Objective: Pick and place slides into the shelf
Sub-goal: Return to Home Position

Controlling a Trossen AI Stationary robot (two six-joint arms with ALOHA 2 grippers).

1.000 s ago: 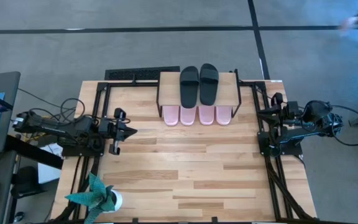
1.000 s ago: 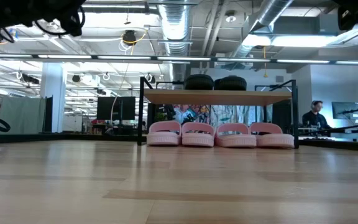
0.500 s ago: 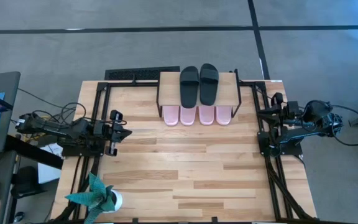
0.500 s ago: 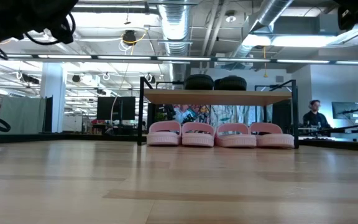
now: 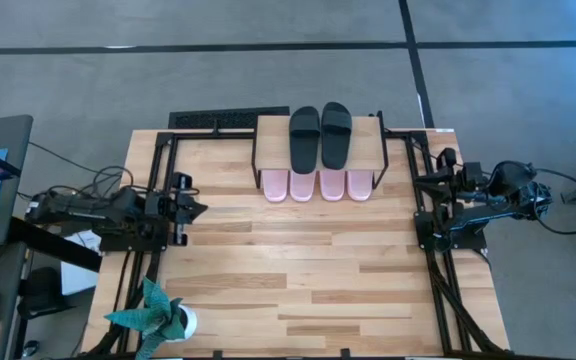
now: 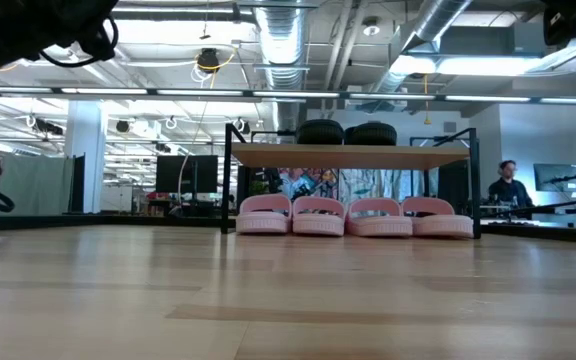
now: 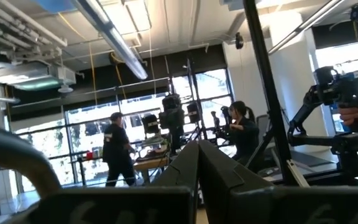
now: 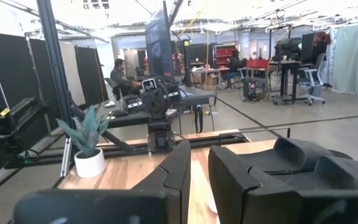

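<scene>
The shelf (image 5: 321, 150) carries two black slides (image 5: 320, 136) on top and four pink slides (image 6: 353, 217) beneath. The left gripper (image 5: 194, 209), empty with fingers together, has pulled back toward the table's left edge; the right gripper (image 8: 197, 171), slightly parted, holds nothing.

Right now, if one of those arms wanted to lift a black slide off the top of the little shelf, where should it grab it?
Probably the wide strap of the black slide, from straight above. It lies flat on the shelf top beside its twin, and the arched strap is the raised part two fingers could close across. Nothing stands over it.
</scene>
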